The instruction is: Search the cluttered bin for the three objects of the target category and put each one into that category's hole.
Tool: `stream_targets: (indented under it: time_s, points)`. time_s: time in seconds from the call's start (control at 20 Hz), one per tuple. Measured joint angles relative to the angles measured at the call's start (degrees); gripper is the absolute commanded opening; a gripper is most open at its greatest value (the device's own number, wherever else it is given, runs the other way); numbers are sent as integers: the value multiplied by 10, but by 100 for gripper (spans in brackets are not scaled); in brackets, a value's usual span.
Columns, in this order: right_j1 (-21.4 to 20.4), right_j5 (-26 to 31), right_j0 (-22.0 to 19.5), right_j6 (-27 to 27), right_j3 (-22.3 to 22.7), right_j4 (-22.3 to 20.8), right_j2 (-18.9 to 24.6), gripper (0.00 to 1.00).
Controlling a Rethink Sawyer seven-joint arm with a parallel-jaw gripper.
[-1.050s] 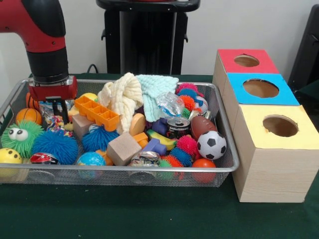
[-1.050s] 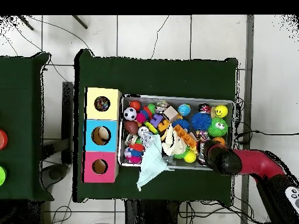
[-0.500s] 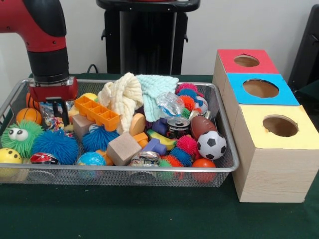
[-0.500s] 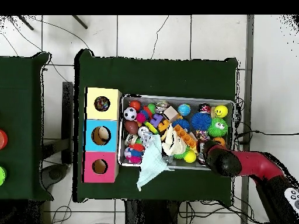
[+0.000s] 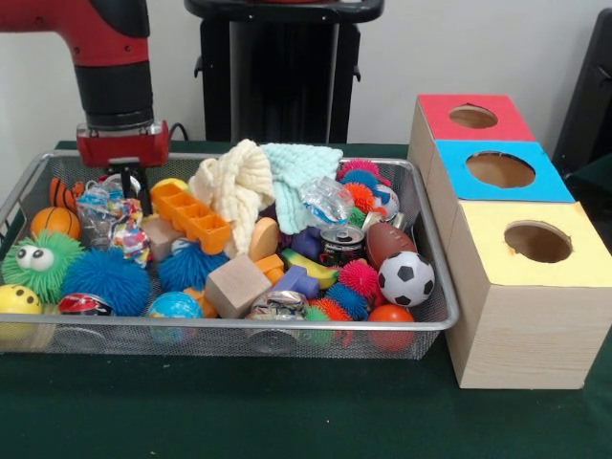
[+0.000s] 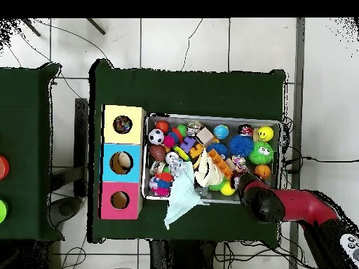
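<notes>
Jaws pinching a crinkly wrapper bag (image 5: 115,215), lifted at upper left of the frame over the bin (image 5: 421,330). Gripper (image 5: 124,182) left of orange tray (image 5: 191,217). Three-hole box (image 5: 507,239) at right.

Even, bright indoor light fills both views — shadows stay soft and short, pooling under the silver wire-mesh bin (image 5: 287,335) and beside the pale wooden box with three coloured tops (image 5: 516,316). Small glints show on crinkled clear plastic wrappers (image 5: 325,199); the overhead view looks coarser.
</notes>
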Motion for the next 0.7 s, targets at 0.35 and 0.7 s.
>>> stream_targets:
  time_s: [0.35, 0.7]
  points:
    - [-55, 0, 33, 0, 42, 52, -5, 0]
    - [-123, 0, 88, 3, 71, 133, -18, 0]
